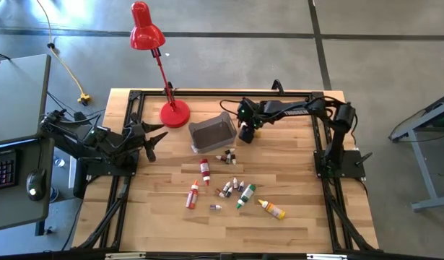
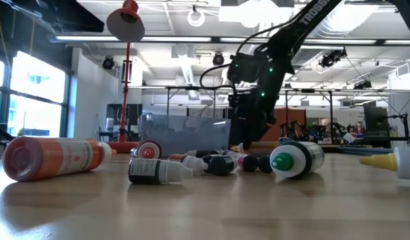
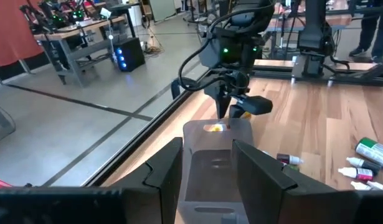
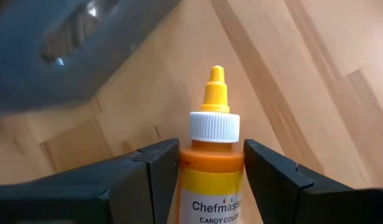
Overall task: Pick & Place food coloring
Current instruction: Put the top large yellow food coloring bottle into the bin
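Note:
My right gripper (image 1: pixel 245 133) hangs just right of the grey translucent bin (image 1: pixel 213 134), shut on a yellow-orange food coloring bottle (image 4: pixel 211 155) with a white collar and a pointed yellow cap (image 4: pixel 215 87). The bin's wall (image 4: pixel 66 56) shows close beside the cap. Several more food coloring bottles lie on their sides on the wooden table, among them a red one (image 1: pixel 205 170), a green-capped one (image 1: pixel 245 196) and a yellow one (image 1: pixel 272 209). My left gripper (image 1: pixel 155 139) waits open at the table's left, facing the bin (image 3: pixel 216 155), with nothing between its fingers. My right gripper pinches the bottle's upper body (image 4: pixel 210 165), just below the white collar, between its two fingers (image 4: pixel 157 171). The fingers slant steeply down from above and reach across the bottle. Cap and collar stick out sideways past the fingers along the table, beside the bin.
A red desk lamp (image 1: pixel 166 87) stands at the back left with its base (image 1: pixel 174 114) beside the bin. A black frame (image 1: pixel 128 130) runs along the table's edges. The loose bottles are spread over the table's middle; bare wood lies along the near edge.

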{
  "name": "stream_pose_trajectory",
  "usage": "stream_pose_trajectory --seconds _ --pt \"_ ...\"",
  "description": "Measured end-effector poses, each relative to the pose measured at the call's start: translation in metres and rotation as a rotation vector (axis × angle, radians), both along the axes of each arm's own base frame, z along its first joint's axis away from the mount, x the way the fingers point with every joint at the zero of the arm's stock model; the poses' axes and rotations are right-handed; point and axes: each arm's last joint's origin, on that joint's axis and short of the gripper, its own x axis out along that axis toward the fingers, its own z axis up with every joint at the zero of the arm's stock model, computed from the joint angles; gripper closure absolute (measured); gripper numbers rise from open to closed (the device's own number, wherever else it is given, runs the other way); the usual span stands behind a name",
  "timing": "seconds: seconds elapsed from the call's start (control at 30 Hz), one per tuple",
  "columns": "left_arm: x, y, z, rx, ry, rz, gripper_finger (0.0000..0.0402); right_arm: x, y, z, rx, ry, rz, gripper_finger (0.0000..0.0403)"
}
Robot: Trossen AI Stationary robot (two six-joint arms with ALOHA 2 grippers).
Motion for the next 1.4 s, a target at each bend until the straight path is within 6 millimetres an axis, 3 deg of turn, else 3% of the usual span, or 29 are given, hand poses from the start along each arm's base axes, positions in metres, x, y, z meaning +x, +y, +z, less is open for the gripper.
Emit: stream_pose_trajectory --seconds 0.43,0.6,0.9,1.0,1.1,1.2,1.4 --pt "0.0 0.0 0.0 0.003 0.0 0.006 0.0266 -0.001 0.003 0.0 0.001 0.019 0.036 0.0262" --pt "0.0 0.0 0.0 0.003 0.0 0.006 0.0266 -0.004 0.006 0.009 0.01 0.001 0.011 0.0258" --pt "0.0 0.0 0.0 0.003 0.0 0.006 0.0266 -0.016 0.011 0.079 -0.146 -0.225 -0.111 0.0259" --pt "0.0 0.0 0.0 0.003 0.0 0.007 0.0266 -0.022 0.018 0.109 -0.238 -0.337 -0.144 0.0254" --pt "0.0 0.0 0.0 0.003 0.0 0.006 0.0266 -0.028 0.03 0.126 -0.312 -0.449 -0.148 0.0256" --pt "0.0 0.0 0.0 0.003 0.001 0.006 0.0266 -0.039 0.045 0.123 -0.368 -0.589 -0.142 0.0258" --pt "0.0 0.0 0.0 0.004 0.003 0.006 0.0266 -0.075 0.08 0.067 -0.539 -0.9 -0.23 0.0252"
